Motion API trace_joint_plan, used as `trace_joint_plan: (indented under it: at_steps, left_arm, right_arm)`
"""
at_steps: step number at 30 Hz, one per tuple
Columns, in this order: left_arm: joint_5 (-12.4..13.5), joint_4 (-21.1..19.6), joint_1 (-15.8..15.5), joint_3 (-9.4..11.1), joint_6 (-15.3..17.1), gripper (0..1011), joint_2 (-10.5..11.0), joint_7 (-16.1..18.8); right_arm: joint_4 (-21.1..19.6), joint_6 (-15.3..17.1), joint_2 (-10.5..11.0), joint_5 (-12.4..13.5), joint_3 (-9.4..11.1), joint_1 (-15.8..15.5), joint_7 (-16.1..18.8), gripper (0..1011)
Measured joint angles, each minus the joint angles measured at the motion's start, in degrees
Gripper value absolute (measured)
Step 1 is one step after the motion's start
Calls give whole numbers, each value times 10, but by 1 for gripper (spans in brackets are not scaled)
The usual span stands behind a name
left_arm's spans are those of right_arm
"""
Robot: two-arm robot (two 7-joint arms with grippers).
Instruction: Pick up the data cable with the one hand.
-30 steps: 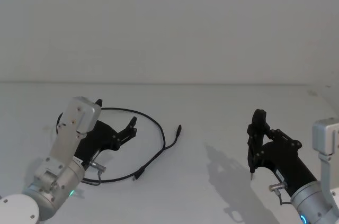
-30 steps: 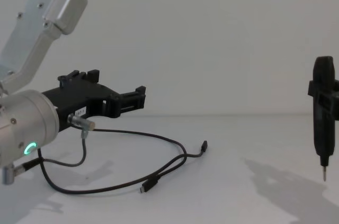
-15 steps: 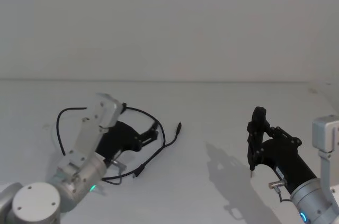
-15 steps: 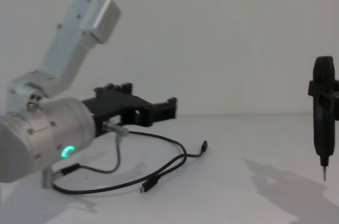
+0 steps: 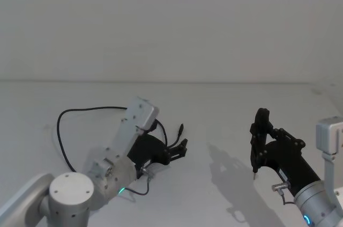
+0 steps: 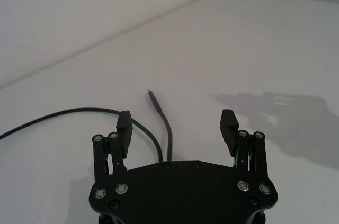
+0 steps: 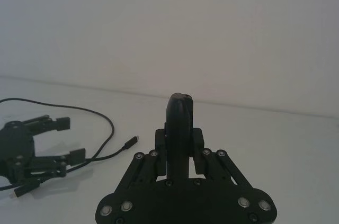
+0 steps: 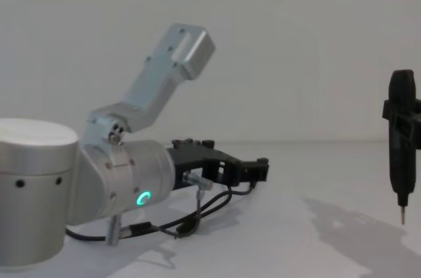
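The data cable point(image 5: 80, 110) is a thin black line looping across the white table, one plug point(image 5: 181, 129) lying at its right end. My left gripper point(image 5: 181, 149), flat and black on a silver wrist with a green ring, hovers low over that end. In the left wrist view the left gripper point(image 6: 176, 126) is open, and the cable point(image 6: 167, 134) runs between its fingers with the plug point(image 6: 151, 94) just beyond. From the chest the left gripper point(image 8: 261, 168) is just above the cable point(image 8: 217, 202). My right gripper point(image 5: 258, 144) hangs at the right, shut on a black needle-tipped tool point(image 7: 180, 121).
The white tabletop point(image 5: 225, 114) meets a plain white wall behind. The needle tip point(image 8: 402, 215) of the right arm's tool points down above the table at the far right. The left arm's grey connector lead point(image 8: 197, 183) hangs under its wrist.
My left arm has swung right and dropped lower, carrying the open gripper from the cable's left loop to its right plug end. The right arm has not moved.
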Motion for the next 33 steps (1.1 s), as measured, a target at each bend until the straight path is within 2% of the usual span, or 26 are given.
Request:
trace_joint_plan:
  at_steps: [8,18,25,33]
  left_arm:
    - [15,10,-24,15,45,1001,-5,-7]
    - [31,-3,-45,21,96,1001,4,-13]
    - [32,-15,-47,21,122,1001,10,-24]
    - [23,-34,-34,20,149,1001,15,-39]
  right_arm:
    - [0,0,0,0,0,0,0,279]
    - [0,0,0,0,0,0,0,279]
    - [0,0,0,0,0,0,0,279]
    - [0,0,0,0,0,0,0,279]
